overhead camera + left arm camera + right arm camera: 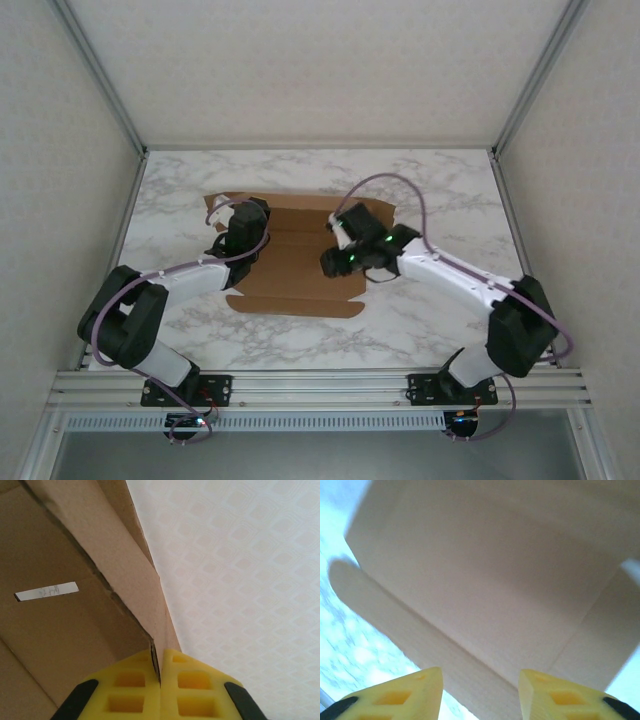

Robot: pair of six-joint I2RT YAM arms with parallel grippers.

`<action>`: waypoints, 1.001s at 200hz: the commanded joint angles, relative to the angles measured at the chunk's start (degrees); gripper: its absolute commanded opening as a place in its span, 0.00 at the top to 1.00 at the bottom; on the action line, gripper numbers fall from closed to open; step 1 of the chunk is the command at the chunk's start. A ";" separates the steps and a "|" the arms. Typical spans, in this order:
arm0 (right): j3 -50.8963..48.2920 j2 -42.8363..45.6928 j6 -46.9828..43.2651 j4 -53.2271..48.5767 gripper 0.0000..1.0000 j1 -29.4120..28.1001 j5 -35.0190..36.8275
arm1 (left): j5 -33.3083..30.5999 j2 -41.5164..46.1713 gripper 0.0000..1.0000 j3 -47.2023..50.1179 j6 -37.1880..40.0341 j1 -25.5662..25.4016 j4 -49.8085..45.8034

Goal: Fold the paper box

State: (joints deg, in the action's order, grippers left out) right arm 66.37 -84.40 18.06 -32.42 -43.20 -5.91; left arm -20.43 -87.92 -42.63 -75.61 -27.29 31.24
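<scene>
Yellow fingers (131, 682) of the left gripper (160, 677) sit right by the lens. They are squeezed tight on the thin edge of a box flap (125, 580). I think the gripper holds that flap up so it does not fall flat while other sides get folded.

The table (430, 320) is white marble. The box (300, 275) lies open and mostly flat in the middle of it, a bit to the far side, between both arms. The left gripper is at the box's far left corner. The right gripper (480, 680) hangs over the right part of the box. Its fingers are partly apart, with nothing between them. Maybe it is ready to push or grab a side there. A small white label (46, 591) sits on the cardboard.
</scene>
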 commanded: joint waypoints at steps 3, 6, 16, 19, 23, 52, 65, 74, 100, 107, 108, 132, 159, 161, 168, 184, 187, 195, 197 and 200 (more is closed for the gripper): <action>5.50 3.28 5.64 -4.45 0.48 7.58 1.74 | -2.10 -1.89 1.00 1.59 0.39 0.39 -6.25; 6.24 3.28 6.26 -4.67 0.46 8.38 1.70 | -2.08 -1.88 1.00 1.59 0.40 0.39 -6.28; 8.53 2.29 7.96 -5.62 0.43 10.62 1.22 | -1.99 -1.93 1.00 1.63 0.38 0.39 -6.37; 9.32 1.87 8.37 -5.99 0.43 11.23 0.98 | -1.94 -1.93 1.00 1.66 0.40 0.39 -6.45; 10.21 1.03 8.82 -6.61 0.43 11.96 0.95 | -1.91 -1.98 1.00 1.67 0.38 0.39 -6.46; 15.81 -4.38 10.49 -9.22 0.42 15.37 -0.66 | -1.78 -2.00 1.00 1.50 0.72 0.39 -6.93; 16.48 -5.77 10.97 -8.37 0.41 15.91 -2.08 | -2.07 -1.99 1.00 1.48 0.91 0.40 -7.49; 16.88 -6.70 11.16 -8.03 0.41 16.20 -2.65 | -2.16 -2.00 1.00 1.67 0.82 0.39 -7.43; 17.71 -9.22 12.12 -6.77 0.41 16.50 -5.64 | -1.86 -2.12 1.00 1.55 0.73 0.39 -7.51; 17.76 -9.77 12.46 -6.21 0.41 16.49 -6.38 | -1.73 -2.16 1.00 1.48 0.82 0.39 -7.59; 17.76 -9.77 12.46 -6.21 0.41 16.49 -6.38 | -1.73 -2.12 1.00 1.49 0.82 0.39 -7.60; 18.56 -12.01 13.74 -4.18 0.40 16.51 -8.56 | -1.55 -2.26 1.00 1.15 0.95 0.39 -7.76; 20.38 -14.28 14.36 -1.56 0.40 16.57 -9.96 | -1.22 -2.31 1.00 1.06 1.04 0.44 -7.85; 20.56 -14.47 14.47 -1.40 0.40 16.57 -10.21 | -1.14 -2.27 1.00 1.04 1.01 0.40 -7.86; 20.99 -15.09 14.79 -0.83 0.41 16.61 -11.35 | -1.11 -2.31 1.00 1.14 1.06 0.39 -7.94; 22.04 -16.02 14.89 -1.00 0.41 16.59 -13.24 | -1.46 -2.02 1.00 1.32 0.82 0.42 -8.30; 22.05 -16.05 14.81 -1.16 0.41 16.59 -13.13 | -1.46 -2.04 1.00 1.32 0.82 0.40 -8.30; 21.81 -15.68 14.36 -1.66 0.41 16.62 -12.56 | -1.37 -2.06 1.00 1.24 0.90 0.39 -8.35; 21.75 -15.59 14.26 -1.96 0.40 16.65 -12.37 | -1.26 -2.14 1.00 1.13 0.90 0.39 -8.38; 21.73 -15.40 14.08 -2.32 0.40 16.62 -12.01 | -1.20 -2.15 1.00 1.08 0.91 0.39 -8.51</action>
State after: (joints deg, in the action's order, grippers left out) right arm 86.50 -99.92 31.83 -34.81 -26.87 -16.27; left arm -20.45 -88.14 -42.63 -75.61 -27.29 31.31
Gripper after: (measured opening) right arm 0.593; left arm 0.050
